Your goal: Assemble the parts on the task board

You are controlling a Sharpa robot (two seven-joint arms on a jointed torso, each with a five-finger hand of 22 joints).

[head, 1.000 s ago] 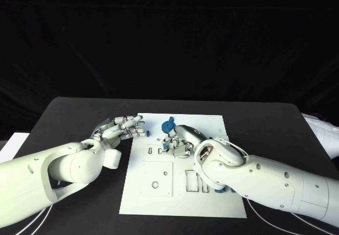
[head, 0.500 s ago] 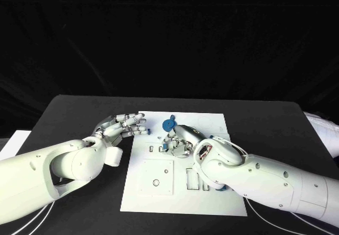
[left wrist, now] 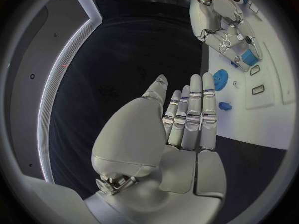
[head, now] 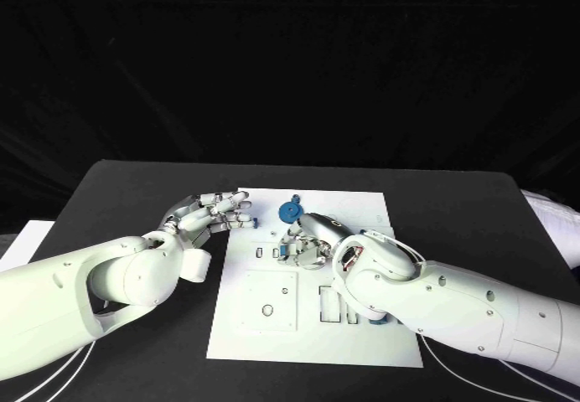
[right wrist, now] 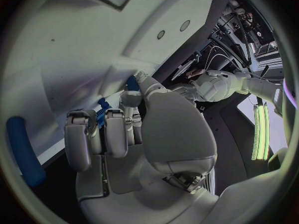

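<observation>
The white task board (head: 308, 335) lies in the middle of the black table. A blue gear (head: 290, 213) sits near its far edge and also shows in the left wrist view (left wrist: 220, 77), with a small blue piece (left wrist: 224, 105) close by. My right hand (head: 312, 243) is low over the board just in front of the gear. Its curled fingers pinch a small blue part (left wrist: 249, 57), which the right wrist view shows between thumb and fingers (right wrist: 102, 115). My left hand (head: 208, 219) hovers at the board's left edge, fingers slightly curled and close together, holding nothing.
A long blue peg (right wrist: 25, 149) lies on the board beside my right hand. Slots and a square recess (head: 268, 299) mark the board's near half. My right forearm (head: 459, 310) covers the board's right side. Bare black table (head: 133, 188) surrounds the board.
The whole picture has shifted slightly. Both hands keep almost the same places and poses, with the right hand still on the blue part.
</observation>
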